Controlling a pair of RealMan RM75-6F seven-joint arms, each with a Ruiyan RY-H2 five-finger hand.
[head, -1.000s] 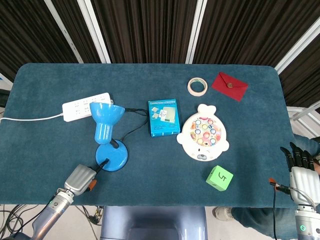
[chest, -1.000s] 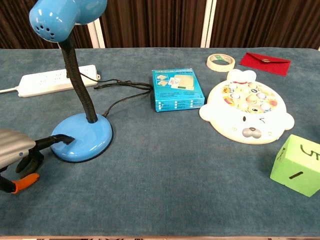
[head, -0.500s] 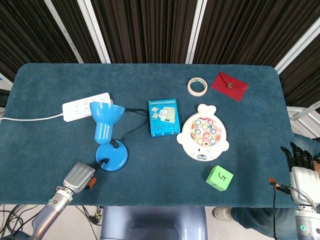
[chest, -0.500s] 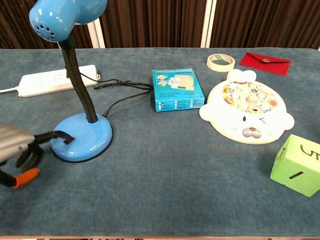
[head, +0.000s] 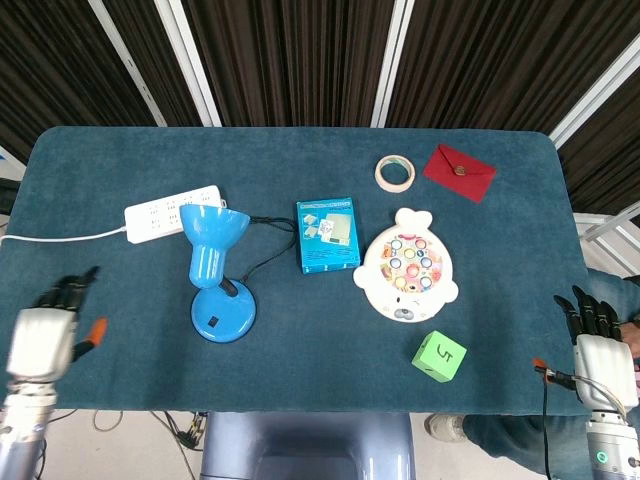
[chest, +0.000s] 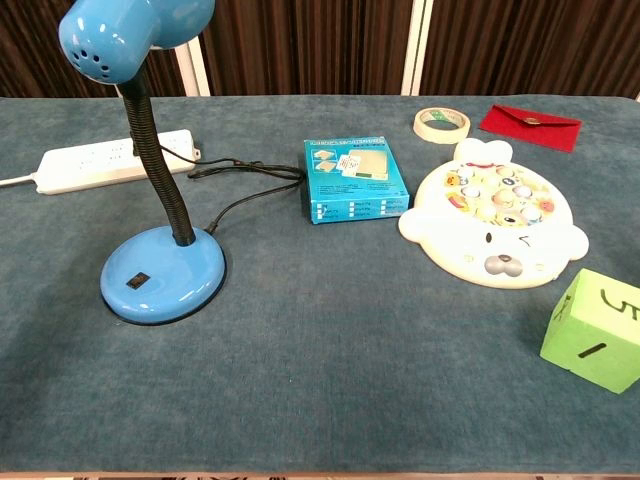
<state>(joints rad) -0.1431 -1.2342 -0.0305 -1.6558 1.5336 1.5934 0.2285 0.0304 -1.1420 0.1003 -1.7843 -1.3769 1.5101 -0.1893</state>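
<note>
A blue desk lamp (head: 213, 270) (chest: 150, 180) stands on the blue table (head: 300, 380), its black cord running to a white power strip (head: 170, 212) (chest: 110, 162). My left hand (head: 45, 330) hovers at the table's left front edge, fingers spread, holding nothing, well left of the lamp base. My right hand (head: 597, 340) sits off the table's right front corner, fingers extended and empty. Neither hand shows in the chest view.
A teal box (head: 328, 234) (chest: 355, 180) lies mid-table. Right of it are a white fish-shaped toy board (head: 408, 276) (chest: 492, 225), a green cube (head: 439, 356) (chest: 595, 330), a tape roll (head: 395, 173) (chest: 441, 124) and a red envelope (head: 459, 172) (chest: 530, 125).
My left hand has pulled away from the lamp base to the left edge of the table and spread its fingers. It has left the chest view. The right hand barely moved.
</note>
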